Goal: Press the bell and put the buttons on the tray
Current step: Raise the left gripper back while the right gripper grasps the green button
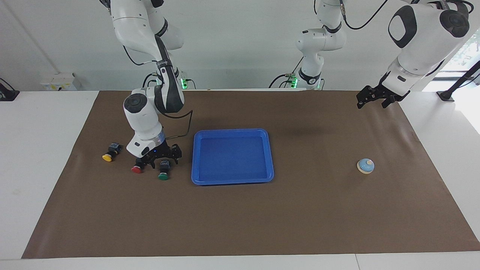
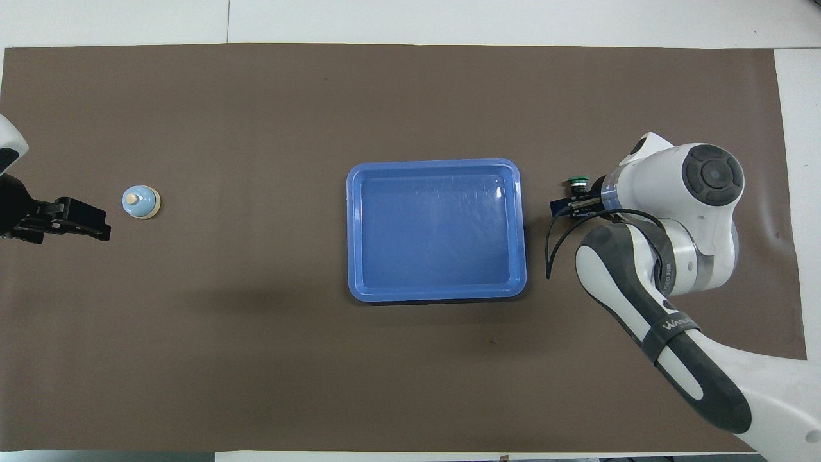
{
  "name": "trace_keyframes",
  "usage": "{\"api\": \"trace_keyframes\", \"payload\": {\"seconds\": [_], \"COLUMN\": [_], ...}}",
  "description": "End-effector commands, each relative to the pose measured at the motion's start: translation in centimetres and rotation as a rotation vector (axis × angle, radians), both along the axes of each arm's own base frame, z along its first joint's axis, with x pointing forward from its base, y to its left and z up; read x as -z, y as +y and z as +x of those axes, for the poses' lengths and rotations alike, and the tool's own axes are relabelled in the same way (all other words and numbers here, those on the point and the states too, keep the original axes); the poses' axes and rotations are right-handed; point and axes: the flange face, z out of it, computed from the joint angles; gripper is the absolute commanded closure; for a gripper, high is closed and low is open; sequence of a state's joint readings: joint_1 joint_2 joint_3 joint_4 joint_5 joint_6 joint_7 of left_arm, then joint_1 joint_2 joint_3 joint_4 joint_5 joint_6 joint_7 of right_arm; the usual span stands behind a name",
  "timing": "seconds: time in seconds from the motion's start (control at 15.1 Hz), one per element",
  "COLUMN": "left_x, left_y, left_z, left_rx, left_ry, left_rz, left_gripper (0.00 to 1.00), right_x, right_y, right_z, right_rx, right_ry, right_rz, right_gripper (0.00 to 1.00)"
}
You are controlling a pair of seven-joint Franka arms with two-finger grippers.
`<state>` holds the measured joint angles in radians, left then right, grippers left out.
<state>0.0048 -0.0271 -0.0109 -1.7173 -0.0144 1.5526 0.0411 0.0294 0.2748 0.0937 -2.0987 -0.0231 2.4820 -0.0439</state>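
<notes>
The right claw [image 1: 163, 156] hangs low with fingers spread, straddling the blocky black body of the green button [image 1: 164, 169]. The red button [image 1: 138, 166] lies beside it, half hidden beneath the wrist; the yellow button [image 1: 110, 152] is toward the bench's end. The glossy blue tray [image 1: 232, 180], round-cornered, sits just beside the claw. The domed pale-blue bell [image 1: 365, 165] lies below the raised, spread left claw [image 1: 372, 99].

tray [image 2: 436, 165]: glossy blue plastic | table cover [image 2: 256, 353]: matt brown (paper-like) | arms: smooth white shell
</notes>
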Motion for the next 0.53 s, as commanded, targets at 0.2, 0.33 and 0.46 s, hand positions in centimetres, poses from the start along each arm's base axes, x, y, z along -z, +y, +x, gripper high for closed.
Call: {"api": "trace_keyframes", "payload": {"seconds": [0.2, 0.33, 0.46], "left_x": [-0.7, -0.6, -0.6], "left_y": [0.7, 1.1, 1.1], "left_z": [-0.4, -0.5, -0.5], "left_rx": [-0.022, -0.031, -0.031], "left_ry": [0.002, 0.004, 0.005], "left_rz": [0.003, 0.003, 0.003], "left_gripper": [0.0, 0.0, 0.0], "right_x": [1.0, 1.1, 1.0], "right_y": [-0.2, -0.3, -0.3], "right_z": [0.3, 0.2, 0.2], "right_rx": [-0.032, -0.031, -0.017], "right_ry": [-0.01, -0.007, -0.005], "right_rz": [-0.01, -0.01, -0.009], "right_gripper": [0.8, 1.0, 1.0]}}
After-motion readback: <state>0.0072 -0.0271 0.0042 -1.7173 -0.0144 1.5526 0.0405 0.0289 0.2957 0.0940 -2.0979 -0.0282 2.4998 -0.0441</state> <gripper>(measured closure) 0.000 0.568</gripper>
